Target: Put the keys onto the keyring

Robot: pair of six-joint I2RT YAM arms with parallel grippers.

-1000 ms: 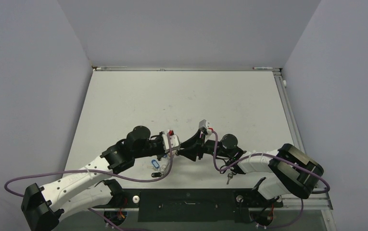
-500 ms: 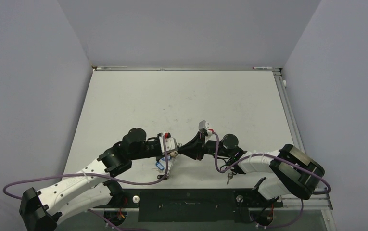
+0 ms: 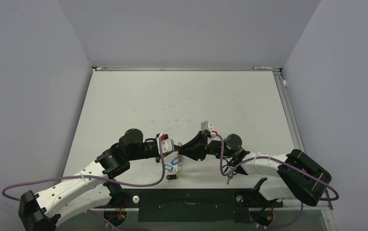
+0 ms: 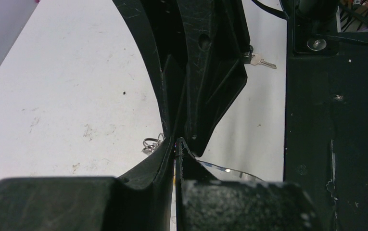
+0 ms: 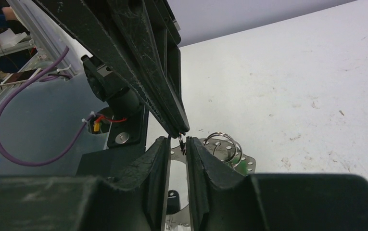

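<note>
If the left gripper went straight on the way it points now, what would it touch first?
Most likely the right gripper, at once: in the left wrist view it stands tip to tip with the left gripper, which pinches the keyring.

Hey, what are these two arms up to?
Two robot arms meet tip to tip near the front edge of the table. The left hand appears pinched on the thin wire keyring between them, and the right hand is still part open. A blue-tagged key sits just beneath that spot; I can't tell whether it is on the ring. One loose key lies apart by the right arm, not yet threaded.
</note>
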